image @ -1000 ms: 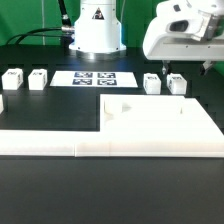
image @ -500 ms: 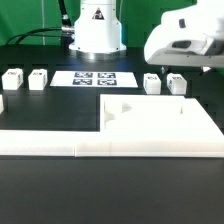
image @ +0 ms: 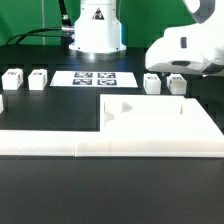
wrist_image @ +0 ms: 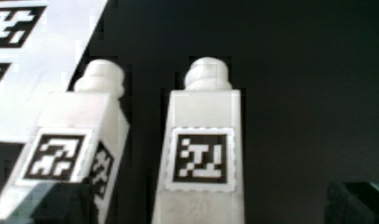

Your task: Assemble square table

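The square table's white top panel [image: 160, 120] lies flat at the exterior view's right front. Two tagged white legs [image: 12, 77] [image: 38, 78] lie at the back left, and two more [image: 153, 83] [image: 177, 84] at the back right. My gripper [image: 176, 70] hangs just above the right pair, its white hand leaving their tops in view. In the wrist view it [wrist_image: 195, 212] is open, with dark fingertips [wrist_image: 12, 205] at both lower corners. One leg [wrist_image: 204, 140] lies between them, untouched. The other leg [wrist_image: 79, 140] sits close beside it.
The marker board [image: 95, 77] lies flat at the back middle, in front of the robot's white base [image: 95, 30]; its edge also shows in the wrist view [wrist_image: 29, 40]. A long low white rail [image: 50, 143] runs along the panel's front and right.
My gripper has turned almost in place, staying low over the right pair of legs. It stayed open; no part moved.
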Action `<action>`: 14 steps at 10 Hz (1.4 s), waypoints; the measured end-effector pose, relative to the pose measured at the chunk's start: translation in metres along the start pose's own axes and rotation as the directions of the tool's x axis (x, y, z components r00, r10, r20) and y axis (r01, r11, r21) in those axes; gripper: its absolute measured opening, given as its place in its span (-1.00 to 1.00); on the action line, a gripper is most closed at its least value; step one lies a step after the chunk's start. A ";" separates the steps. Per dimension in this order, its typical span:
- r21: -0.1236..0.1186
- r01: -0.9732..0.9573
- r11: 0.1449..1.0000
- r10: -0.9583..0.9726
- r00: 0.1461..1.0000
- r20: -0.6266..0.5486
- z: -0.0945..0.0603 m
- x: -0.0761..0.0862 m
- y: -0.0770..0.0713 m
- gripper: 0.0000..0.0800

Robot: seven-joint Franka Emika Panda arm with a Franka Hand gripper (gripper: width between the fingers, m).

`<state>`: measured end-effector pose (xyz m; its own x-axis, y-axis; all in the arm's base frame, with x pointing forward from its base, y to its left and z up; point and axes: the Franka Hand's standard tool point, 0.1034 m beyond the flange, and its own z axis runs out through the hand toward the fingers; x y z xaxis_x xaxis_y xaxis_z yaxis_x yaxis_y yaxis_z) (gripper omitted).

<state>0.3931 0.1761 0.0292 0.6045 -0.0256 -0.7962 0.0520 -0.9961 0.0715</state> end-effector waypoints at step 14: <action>-0.012 -0.009 1.000 0.010 0.999 0.048 0.025 0.007 -0.004 -0.28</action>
<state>0.3772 0.1782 0.0089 0.5663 -0.0391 -0.8233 0.0558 -0.9948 0.0856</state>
